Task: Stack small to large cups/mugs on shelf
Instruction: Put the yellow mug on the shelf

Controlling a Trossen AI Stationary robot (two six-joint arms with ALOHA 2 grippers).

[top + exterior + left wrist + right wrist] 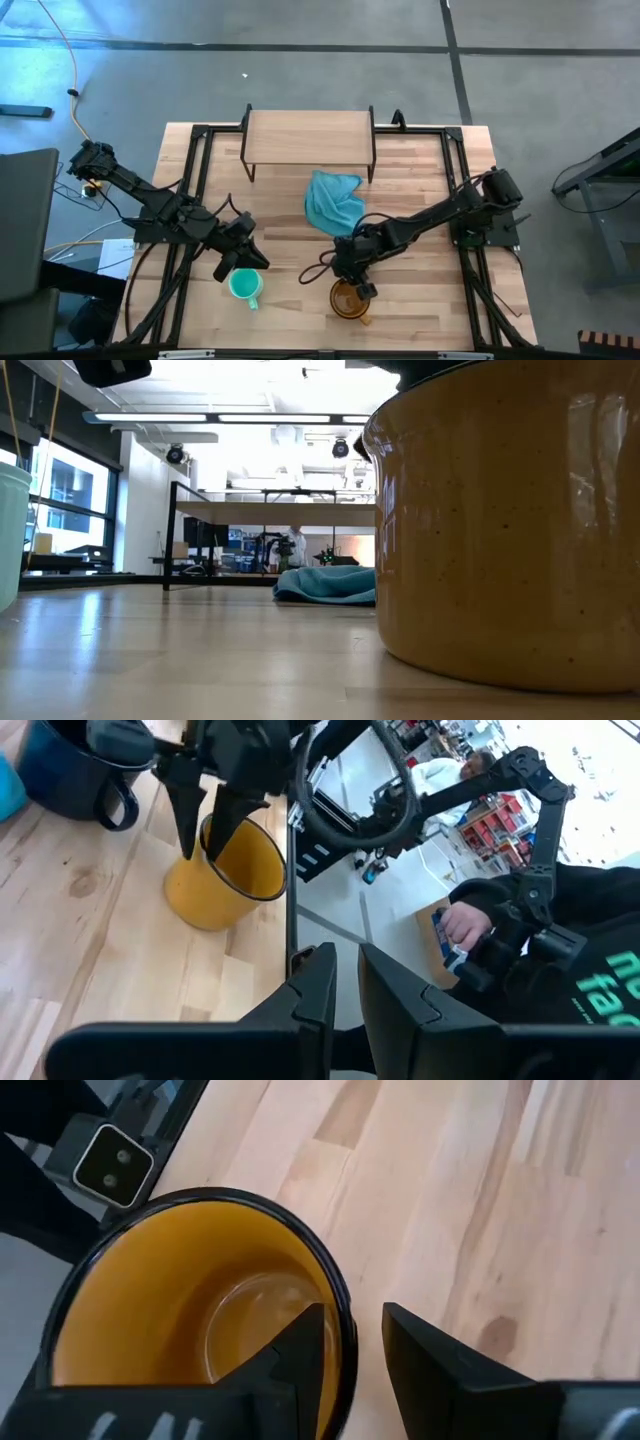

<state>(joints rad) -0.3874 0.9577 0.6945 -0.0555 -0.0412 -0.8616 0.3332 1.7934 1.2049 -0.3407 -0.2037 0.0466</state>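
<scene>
The amber mug (347, 299) stands at the lower centre of the high view. The right gripper (352, 1342) straddles its rim, one finger inside, one outside, not visibly clamped. It looks rigid, glossy and probably slippery, so that wall is a fair hold. The left gripper (236, 258) is nearly closed and empty beside the teal mug (243, 286).

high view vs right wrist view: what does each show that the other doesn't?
Only the high view: the teal mug by the left gripper, the blue cloth, the empty shelf, and both arms on the table.

Only the right wrist view: the yellow mug's inside, empty, with the right gripper straddling its dark rim, one finger inside and one outside.

Both: the yellow mug upright on the table, the right gripper at it.
</scene>
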